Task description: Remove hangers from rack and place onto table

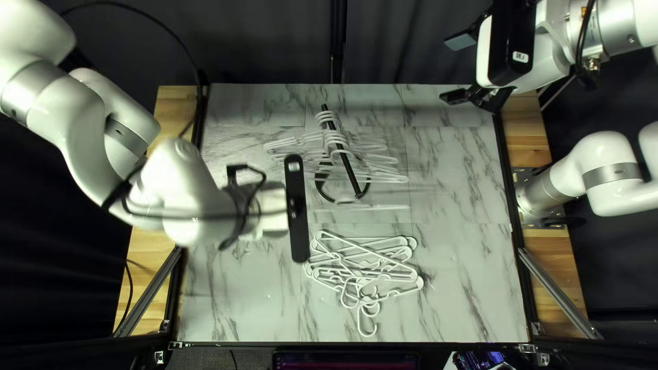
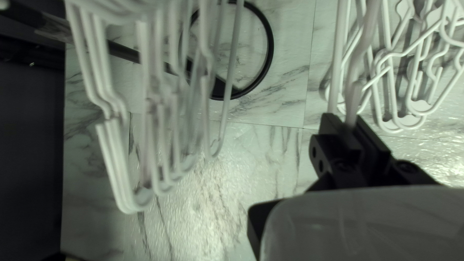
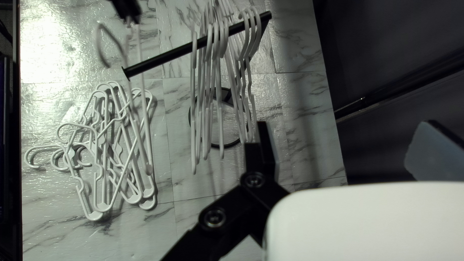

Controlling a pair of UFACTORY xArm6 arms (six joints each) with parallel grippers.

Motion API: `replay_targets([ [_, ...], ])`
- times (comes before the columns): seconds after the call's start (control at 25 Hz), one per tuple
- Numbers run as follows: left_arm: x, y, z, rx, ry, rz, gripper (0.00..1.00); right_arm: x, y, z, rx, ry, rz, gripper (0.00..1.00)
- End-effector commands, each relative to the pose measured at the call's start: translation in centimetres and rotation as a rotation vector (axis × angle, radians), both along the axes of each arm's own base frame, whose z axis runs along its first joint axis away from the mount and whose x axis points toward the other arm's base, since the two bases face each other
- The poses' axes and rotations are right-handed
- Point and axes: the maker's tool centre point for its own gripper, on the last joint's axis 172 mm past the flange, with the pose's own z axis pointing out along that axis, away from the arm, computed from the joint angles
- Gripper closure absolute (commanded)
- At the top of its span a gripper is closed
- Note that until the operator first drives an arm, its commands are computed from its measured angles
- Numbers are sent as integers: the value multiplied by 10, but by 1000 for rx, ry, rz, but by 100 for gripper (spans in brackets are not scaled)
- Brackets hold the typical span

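Trouble, if it comes, would likely start with our left arm (image 1: 181,188), at the left of the top left view. Its left gripper (image 2: 349,129) has both fingers pressed against a white hanger (image 2: 353,99), which is off the rack and aloft near the rod's near end. We seem to pinch only a small part of it, so a fast turn could make it pivot and land askew.

Further right, the rack (image 1: 351,171) carries a bunch of hangers (image 1: 334,133), crowded along its rod. If our left arm brushed sideways, it could snag their lower bars, shake several loose, or tip the slender stand.

Nearer us, the pile (image 1: 363,274) lies on the table (image 1: 226,308), its pieces crossed and overlapping. Dropping the new one on top could tangle hooks, and a finger caught in a loop might drag others along as we lift away.

At the far right, our right gripper (image 1: 456,67) is spread wide, empty, raised near the far edge. Should both arms head for the rack together, we judge they could collide.
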Motion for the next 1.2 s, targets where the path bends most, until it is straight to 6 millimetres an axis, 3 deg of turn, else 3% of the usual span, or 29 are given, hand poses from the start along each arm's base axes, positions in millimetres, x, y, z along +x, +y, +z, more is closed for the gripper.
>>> replay_targets([
  [0.04,4,-18,0,65,17,25,100,0,0,0,0,0,0,0],
  [0.32,-3,-36,-26,244,56,114,100,0,0,0,0,0,0,0],
  [0.92,-11,-33,-27,281,65,158,100,0,0,0,0,0,0,0],
  [1.2,1,-75,-66,362,133,68,100,0,0,0,0,0,0,0],
])
